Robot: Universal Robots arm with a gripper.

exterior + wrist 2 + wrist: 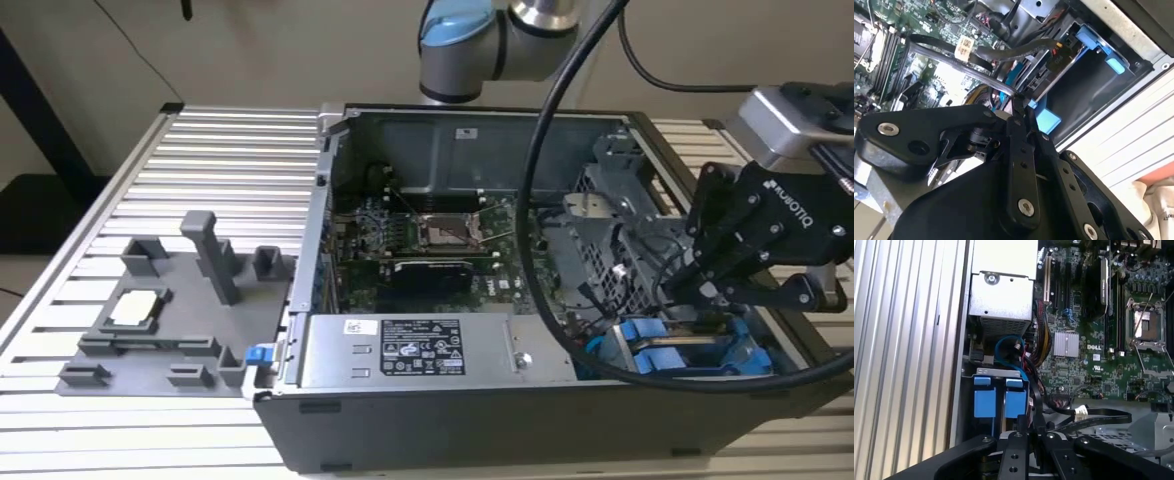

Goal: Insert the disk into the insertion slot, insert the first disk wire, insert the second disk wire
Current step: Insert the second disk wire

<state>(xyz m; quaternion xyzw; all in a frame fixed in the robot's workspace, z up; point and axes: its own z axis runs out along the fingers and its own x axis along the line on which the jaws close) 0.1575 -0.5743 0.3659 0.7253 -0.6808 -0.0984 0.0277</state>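
On the exterior view's left, a grey fixture plate is laid on the ribbed aluminium table. At the centre, an open computer case is placed, with the green motherboard exposed and the labelled power supply mounted along the near edge. On the exterior view's right, the black gripper is lowered into the case, directly above the blue-trimmed insertion slot. In the first wrist view, two blue plastic frames are seen standing side by side in the grey sheet-metal bay; the disk is seated there, only its bright blue frame end being visible. A black cable is routed just beside the gripper linkages. The gripper is clenched.
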